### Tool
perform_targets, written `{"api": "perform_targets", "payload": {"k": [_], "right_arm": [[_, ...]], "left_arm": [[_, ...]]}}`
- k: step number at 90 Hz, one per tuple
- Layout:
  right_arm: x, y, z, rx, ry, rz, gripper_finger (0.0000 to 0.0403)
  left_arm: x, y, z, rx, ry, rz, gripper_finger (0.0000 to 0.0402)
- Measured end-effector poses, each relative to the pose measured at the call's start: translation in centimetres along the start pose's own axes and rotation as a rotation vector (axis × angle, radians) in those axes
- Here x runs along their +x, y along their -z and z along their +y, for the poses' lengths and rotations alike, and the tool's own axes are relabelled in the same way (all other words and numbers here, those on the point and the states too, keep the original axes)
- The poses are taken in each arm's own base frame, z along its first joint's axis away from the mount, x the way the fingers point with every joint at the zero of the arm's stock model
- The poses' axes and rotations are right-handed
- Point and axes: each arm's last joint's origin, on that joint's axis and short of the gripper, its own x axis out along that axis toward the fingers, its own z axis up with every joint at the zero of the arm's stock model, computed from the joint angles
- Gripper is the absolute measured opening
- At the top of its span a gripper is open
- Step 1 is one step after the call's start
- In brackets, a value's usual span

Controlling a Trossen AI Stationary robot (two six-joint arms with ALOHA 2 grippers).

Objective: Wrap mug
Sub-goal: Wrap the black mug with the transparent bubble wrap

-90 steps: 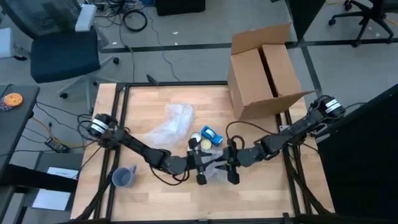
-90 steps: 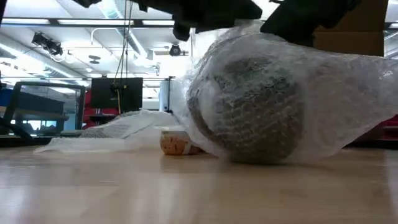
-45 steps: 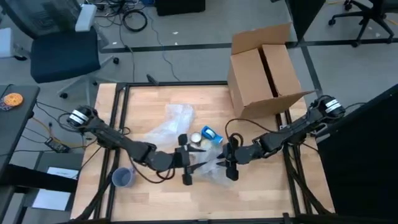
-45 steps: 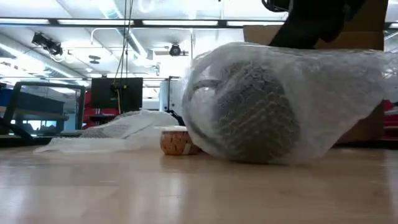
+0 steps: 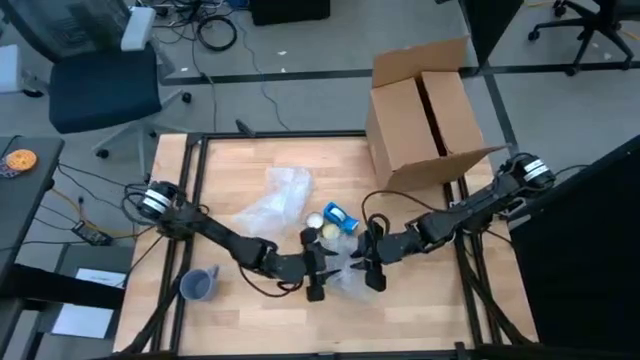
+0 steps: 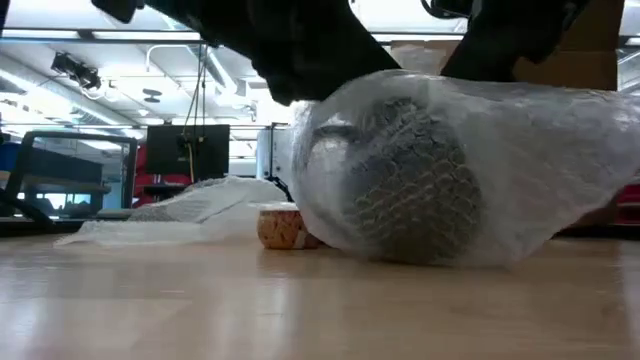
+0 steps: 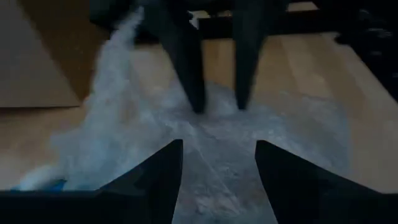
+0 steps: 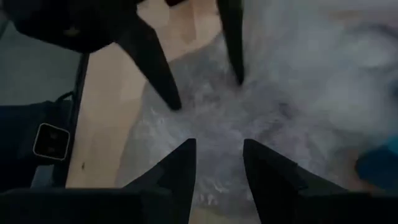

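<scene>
A dark mug lies wrapped in bubble wrap (image 6: 420,180) on the table near its front, and shows in the high view as a pale bundle (image 5: 347,277). My left gripper (image 5: 316,277) is open at the bundle's left side. My right gripper (image 5: 374,268) is open at its right side. In each wrist view the bundle fills the space under the fingers, with the other gripper's two fingertips facing them. The bundle rests on the table on its underside. My left gripper has both open fingertips (image 8: 174,102) set on the bubble wrap at the bundle's left part, slanting down from the table's left. Nothing is pinched between them. The bundle stays on the table. My right gripper has both open fingertips (image 7: 199,107) on the wrap over the bundle's right part (image 7: 217,124), slanting down from the right. It pinches nothing.
A loose bubble-wrap sheet (image 5: 272,200) lies behind the bundle. Next to it are a tape roll (image 6: 283,228) and a blue object (image 5: 343,215). A blue mug (image 5: 198,285) stands at the near left. An open cardboard box (image 5: 420,110) stands at the far right.
My left gripper drew back from the bundle toward the table's left edge, then came back onto the bundle's left side. The wrap over the mug has shifted a little. My right gripper stayed on the bundle.
</scene>
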Motion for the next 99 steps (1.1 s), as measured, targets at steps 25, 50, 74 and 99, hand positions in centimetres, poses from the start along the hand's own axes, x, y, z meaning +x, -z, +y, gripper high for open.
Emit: {"api": "perform_targets", "payload": {"k": [25,50,74,99], "right_arm": [[0.3,-3.3,0.7,-0.149,0.072,-0.076,0.011],[4.4,-0.1,-0.6,-0.188,0.142,0.183,0.0106],[4.2,-0.7,-0.1,-0.246,0.119,0.303,0.0096],[2.9,-3.1,0.0,-0.337,0.14,0.41,0.0096]], "left_arm": [[0.2,0.0,0.3,0.013,0.0,0.004,0.0188],[-1.8,-1.7,0.0,0.111,0.036,-0.028,0.0188],[-8.7,-6.4,2.2,0.09,0.06,-0.036,0.0188],[-6.9,-0.3,2.0,-0.046,0.086,0.219,0.0188]]}}
